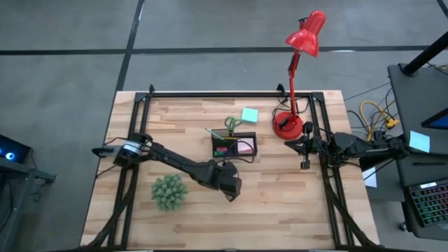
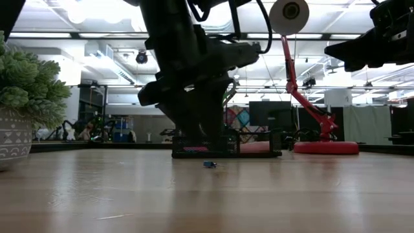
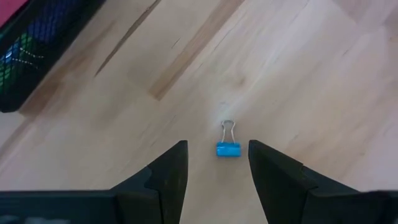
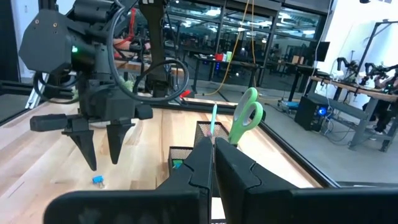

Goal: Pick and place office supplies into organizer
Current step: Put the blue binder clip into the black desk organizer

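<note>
Pale wooden planks are making up the tabletop point(image 1: 280, 210), which is sitting on a black frame over a grey floor, with a workshop of desks and screens glowing beyond it. Taking the small black mesh organizer tray point(image 1: 234, 145) near the table's middle as the landmark: the left arm is reaching in from the table's left edge, and its left gripper point(image 3: 217, 165) is hanging just in front of the tray, fingers partly open and holding nothing, pointing down at the wood. The right arm is waiting well off to the tray's right, by the table's edge, and the right gripper point(image 4: 212, 163) is resting with its fingers pressed together, empty. A red desk lamp point(image 1: 299, 63) is standing to the tray's right and a little behind it. A green spiky plant ball point(image 1: 169, 192) is sitting in front of the tray, off to the left. Green-handled scissors point(image 4: 247, 116) and a thin teal pen point(image 4: 212, 119) are standing upright in the tray. A teal sticky-note pad point(image 1: 249, 115) is lying just behind the tray. A tiny blue binder clip point(image 3: 228, 146) is lying on the wood in front of the tray, directly under the parted left fingers, untouched.
</note>
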### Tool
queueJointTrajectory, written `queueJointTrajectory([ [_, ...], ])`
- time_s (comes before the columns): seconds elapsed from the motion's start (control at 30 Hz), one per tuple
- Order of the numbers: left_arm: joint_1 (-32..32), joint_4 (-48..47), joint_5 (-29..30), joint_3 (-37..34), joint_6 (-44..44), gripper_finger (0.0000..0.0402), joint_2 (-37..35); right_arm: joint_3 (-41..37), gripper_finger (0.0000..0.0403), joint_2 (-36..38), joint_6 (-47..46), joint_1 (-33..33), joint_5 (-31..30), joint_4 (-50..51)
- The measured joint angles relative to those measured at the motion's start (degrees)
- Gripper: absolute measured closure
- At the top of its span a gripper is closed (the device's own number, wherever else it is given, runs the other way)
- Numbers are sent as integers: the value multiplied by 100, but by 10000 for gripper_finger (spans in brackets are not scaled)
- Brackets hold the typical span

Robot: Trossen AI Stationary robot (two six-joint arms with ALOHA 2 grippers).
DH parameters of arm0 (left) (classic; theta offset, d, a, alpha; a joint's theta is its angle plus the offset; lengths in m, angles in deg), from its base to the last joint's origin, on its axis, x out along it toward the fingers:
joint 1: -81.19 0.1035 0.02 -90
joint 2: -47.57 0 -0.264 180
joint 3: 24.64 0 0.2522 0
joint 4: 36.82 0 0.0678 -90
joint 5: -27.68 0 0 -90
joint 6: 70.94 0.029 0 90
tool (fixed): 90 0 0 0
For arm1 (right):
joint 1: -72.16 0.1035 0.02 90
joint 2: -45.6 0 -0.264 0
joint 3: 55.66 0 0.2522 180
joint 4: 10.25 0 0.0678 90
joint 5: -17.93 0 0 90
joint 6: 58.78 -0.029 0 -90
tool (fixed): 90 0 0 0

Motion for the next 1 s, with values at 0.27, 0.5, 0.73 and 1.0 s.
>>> queueJointTrajectory([
  [0.27, 0, 44, 63, 0, -125, 247, 0, 0, 394, 0, 0, -1, 0, 2],
  [0.5, 0, 85, 65, -37, -140, 247, 0, 0, 394, 0, 0, 0, -1, 16],
  [0.73, -26, 518, -133, -25, -88, 247, 259, 0, 394, 1, 0, -1, 0, 41],
  [1.0, -28, 468, -155, 7, 21, 247, 356, 2, 394, 2, 4, -2, -2, 68],
])
